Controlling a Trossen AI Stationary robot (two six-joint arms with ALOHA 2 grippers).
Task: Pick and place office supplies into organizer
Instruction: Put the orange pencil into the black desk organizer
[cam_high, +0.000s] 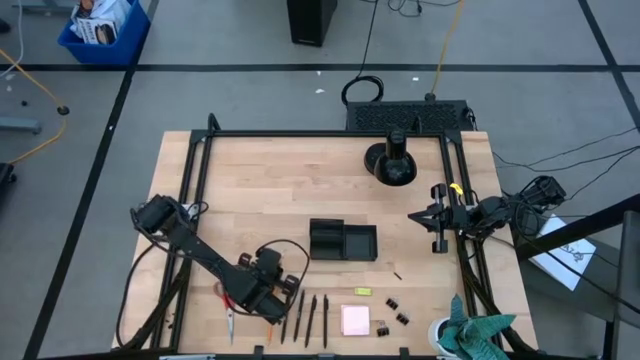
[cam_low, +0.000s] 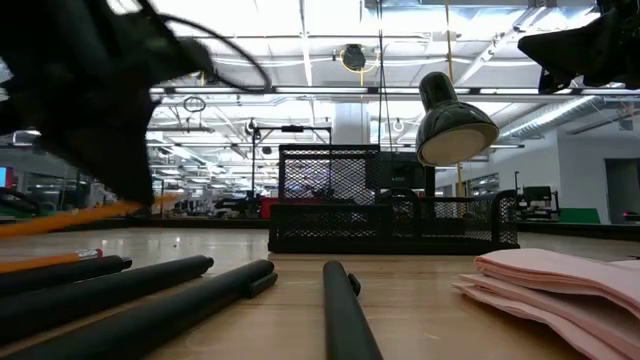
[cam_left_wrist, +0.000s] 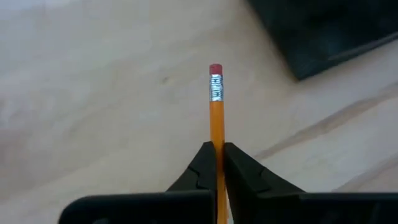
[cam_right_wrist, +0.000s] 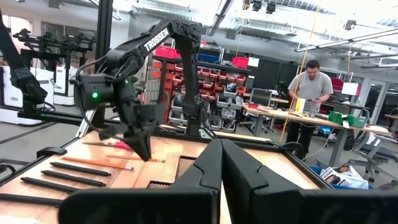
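My left gripper (cam_high: 272, 296) (cam_left_wrist: 217, 147) hangs over the table's near left part, shut on an orange pencil (cam_left_wrist: 216, 112). In the low view this pencil (cam_low: 70, 216) floats above the wood. A second pencil (cam_low: 40, 262) lies flat on the table. The red-handled scissors (cam_high: 230, 312) lie to the left of the gripper. Four dark pens (cam_high: 312, 320), the pink sticky pad (cam_high: 355, 320), the yellow-green eraser (cam_high: 363, 291) and the binder clips (cam_high: 393, 310) lie along the near edge. The black organizer (cam_high: 342, 241) stands mid-table. My right gripper (cam_high: 436, 216) (cam_right_wrist: 221, 163) waits, shut, by the right frame. My left gripper pinches the pencil's shaft (cam_left_wrist: 216, 138) between its two fingers, which lie along the pencil. The red eraser end (cam_left_wrist: 216, 68) sticks out past the fingertips. The pencil is lifted clear of the table, close to level with a slight tilt (cam_low: 120, 208).
A round black stand (cam_high: 390, 161) sits at the far side, and a teal-green cloth (cam_high: 480, 334) sits at the near right corner. A black frame (cam_high: 200, 160) borders the table. Bare wood lies between the organizer and the left frame. A person (cam_right_wrist: 313, 93) stands in the room behind.
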